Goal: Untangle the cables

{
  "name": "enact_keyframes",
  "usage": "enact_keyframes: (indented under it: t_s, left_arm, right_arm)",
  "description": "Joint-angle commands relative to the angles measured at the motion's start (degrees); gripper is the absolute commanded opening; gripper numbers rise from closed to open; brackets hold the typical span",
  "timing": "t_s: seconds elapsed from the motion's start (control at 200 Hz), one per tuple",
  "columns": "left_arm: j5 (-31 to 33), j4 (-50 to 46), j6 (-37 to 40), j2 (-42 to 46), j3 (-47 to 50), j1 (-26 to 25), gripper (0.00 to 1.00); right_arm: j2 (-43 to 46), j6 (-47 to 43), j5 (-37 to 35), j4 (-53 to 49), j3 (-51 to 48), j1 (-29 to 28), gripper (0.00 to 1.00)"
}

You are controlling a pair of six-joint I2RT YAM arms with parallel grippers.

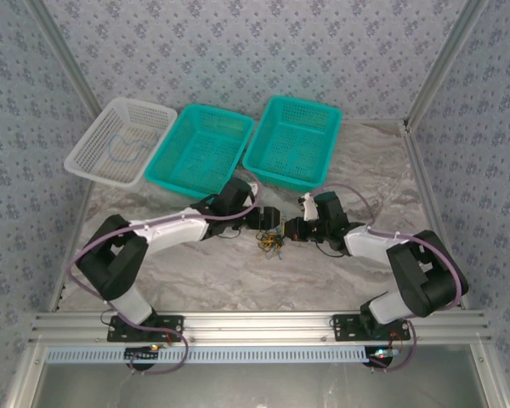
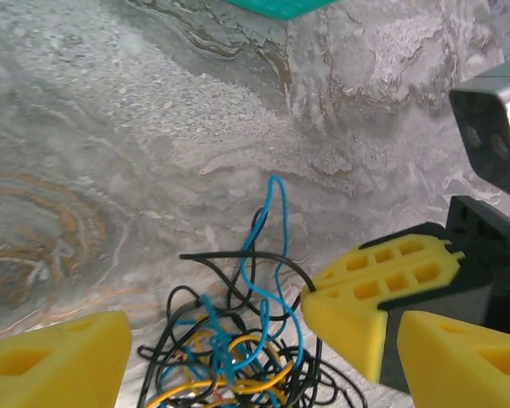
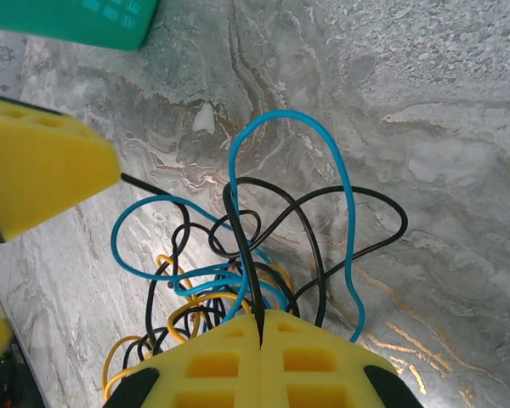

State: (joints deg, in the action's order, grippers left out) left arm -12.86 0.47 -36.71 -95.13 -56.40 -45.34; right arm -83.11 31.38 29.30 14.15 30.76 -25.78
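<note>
**Layout.** The marble-patterned table point(image 1: 195, 272) carries three baskets along its far side: one white basket point(image 1: 85, 161) at far left and two teal baskets point(image 1: 166, 174) point(image 1: 263, 161) to its right. A single blue loop point(image 1: 123, 150), probably one cable, lies inside the white basket; the overhead view is too coarse to confirm this.

**Task item.** The cable tangle point(image 1: 269, 245) lies on the bare table near the middle, in front of the baskets and directly between the two grippers. It has three wire colours: blue, black and yellow. The strands overlap too densely to count.

**Left gripper** point(image 1: 266, 218). The jaws stand wide apart, with one yellow finger point(image 2: 55, 357) on each side of the tangle. Nothing is clamped.

**Right gripper** point(image 3: 259, 336). The two yellow fingers are pressed together, pinching one black cable point(image 3: 240, 246) in the seam between them. A tall blue loop point(image 3: 344, 187) rises just beside this pinch point.
</note>
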Motion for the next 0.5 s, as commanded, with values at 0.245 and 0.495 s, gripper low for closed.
enact_keyframes:
  t_s: [0.245, 0.495]
  left_arm:
    - [-2.16, -9.31, 2.94, -8.49, -8.28, -0.97, 0.75]
    - [-0.74, -9.43, 4.26, -13.59, -9.93, -0.97, 0.71]
  right_arm:
    - [6.24, 5.51, -0.65, 4.92, -1.93, -0.02, 0.0]
    - [7.44, 5.7, -1.65, 5.24, -1.54, -0.18, 0.0]
